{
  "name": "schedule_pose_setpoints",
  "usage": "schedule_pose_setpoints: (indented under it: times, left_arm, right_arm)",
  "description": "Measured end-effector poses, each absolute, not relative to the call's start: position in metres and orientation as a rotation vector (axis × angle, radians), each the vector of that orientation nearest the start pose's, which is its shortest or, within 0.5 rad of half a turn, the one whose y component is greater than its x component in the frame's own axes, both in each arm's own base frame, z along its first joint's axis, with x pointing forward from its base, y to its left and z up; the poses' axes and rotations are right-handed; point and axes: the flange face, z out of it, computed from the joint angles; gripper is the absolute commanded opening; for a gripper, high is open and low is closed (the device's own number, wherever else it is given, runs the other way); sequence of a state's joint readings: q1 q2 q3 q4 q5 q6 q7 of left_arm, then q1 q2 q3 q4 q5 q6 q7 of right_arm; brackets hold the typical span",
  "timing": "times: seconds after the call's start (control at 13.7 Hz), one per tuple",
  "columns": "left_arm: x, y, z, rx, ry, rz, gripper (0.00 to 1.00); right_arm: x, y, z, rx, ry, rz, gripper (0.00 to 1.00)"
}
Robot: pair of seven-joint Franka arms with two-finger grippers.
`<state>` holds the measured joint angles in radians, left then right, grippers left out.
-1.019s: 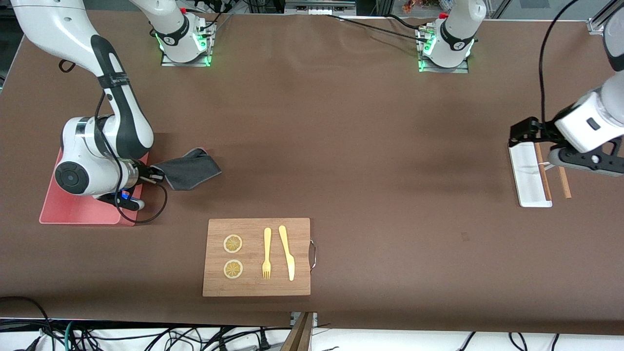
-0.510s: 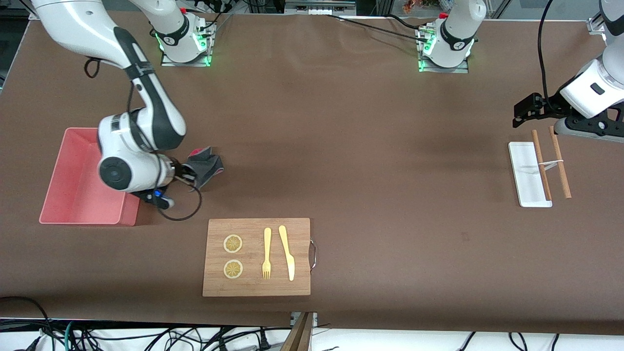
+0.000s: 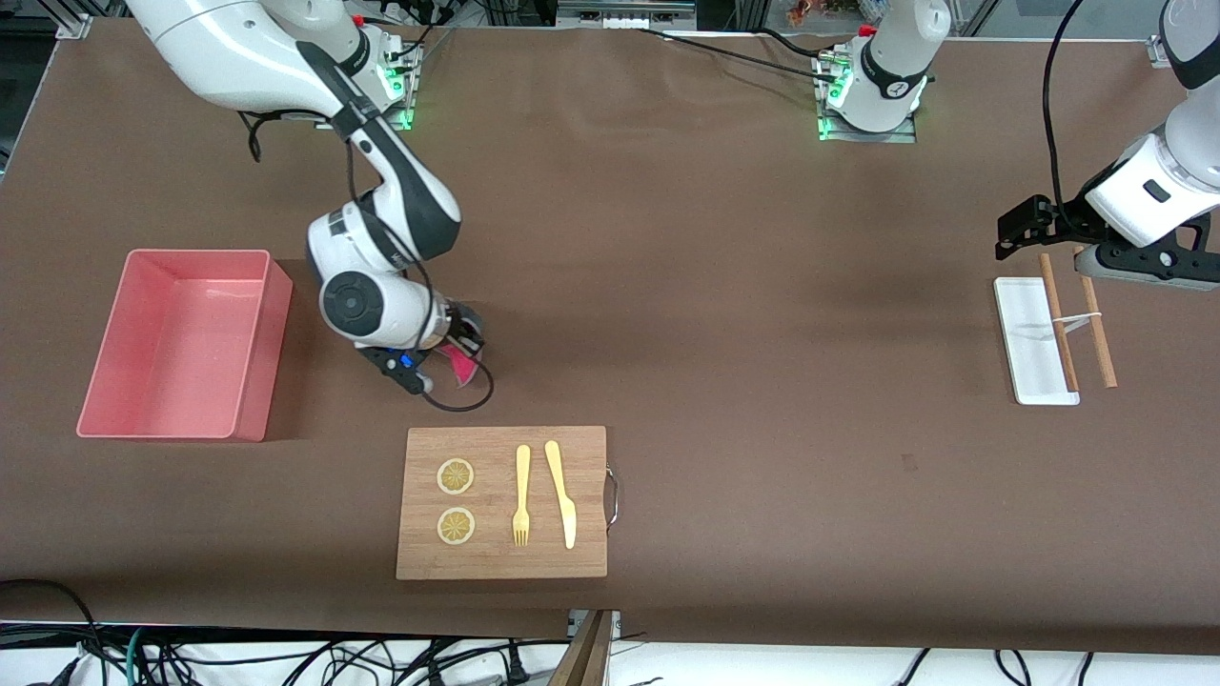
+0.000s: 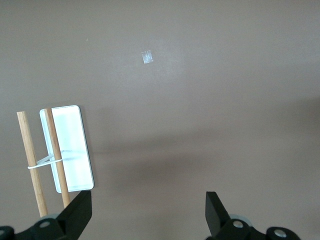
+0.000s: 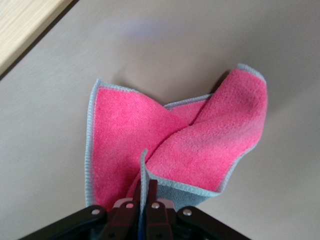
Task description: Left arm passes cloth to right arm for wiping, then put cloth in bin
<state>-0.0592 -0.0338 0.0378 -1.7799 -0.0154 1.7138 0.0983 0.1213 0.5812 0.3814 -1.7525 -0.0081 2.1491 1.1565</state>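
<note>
Cloth (image 5: 175,145) hangs limp, light & floppy, pinched at a folded edge by right gripper (image 5: 142,192). Left gripper (image 4: 147,215), over tray (image 4: 70,150), waits w/ jaws wide, empty.

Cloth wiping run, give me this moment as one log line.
right gripper: shut on cloth, above table | left gripper: open, waiting over white tray | bin: no cloth inside

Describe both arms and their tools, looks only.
Both arms are white, rounded and jointed, with black joint bands. The right arm carries a looping black cable and a small blue light by its wrist; its tool has black fingers with metal screws. The left arm has a black cable, no blue light, a grey wrist piece and a black tool.
</note>
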Motion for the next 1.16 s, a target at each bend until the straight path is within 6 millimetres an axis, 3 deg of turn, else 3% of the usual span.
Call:
schedule_pose_setpoints:
  times: [0.44,0.66,0.8,0.87,1.16]
  left_arm:
    - [0.549,-0.022,0.557,-3.151,0.206,0.044,1.00]
    - [0.549,-0.024,0.558,-3.151,0.209,0.043,1.00]
    - [0.549,-0.028,0.558,-3.150,0.222,0.042,1.00]
    - [0.548,-0.031,0.558,-3.149,0.230,0.041,1.00]
    - [0.548,-0.036,0.559,-3.148,0.242,0.040,1.00]
  right_arm:
    - [0.559,0.372,0.259,-2.698,1.220,0.311,0.00]
    - [0.561,0.382,0.257,-2.626,1.270,0.298,0.00]
    - [0.565,0.364,0.250,-2.696,1.220,0.335,0.00]
    - [0.570,0.346,0.245,-2.754,1.171,0.369,0.00]
    - [0.605,0.232,0.230,-2.942,0.987,0.473,0.00]
